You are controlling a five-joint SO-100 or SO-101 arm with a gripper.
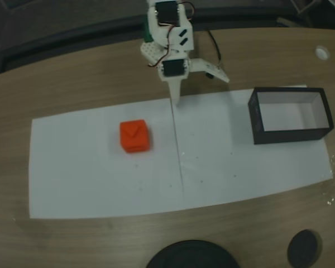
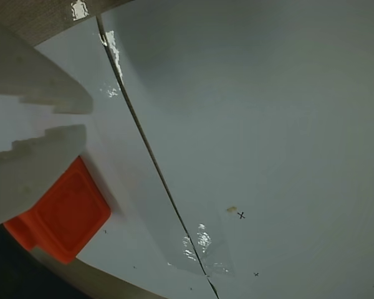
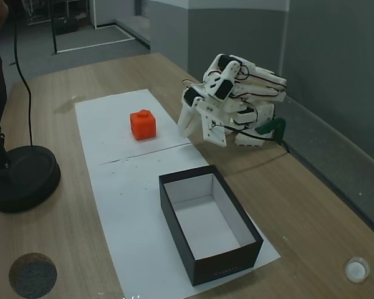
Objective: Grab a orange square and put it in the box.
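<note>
Pre-grasp: gripper (image 1: 198, 84) spread, empty; orange square (image 1: 135, 136) on paper, box (image 1: 290, 115) apart. Next: reach to cube.

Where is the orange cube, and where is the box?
cube (image 1: 134, 135): a fixed view, on its top face.
box (image 1: 288, 135): a fixed view, on its black front wall.
</note>
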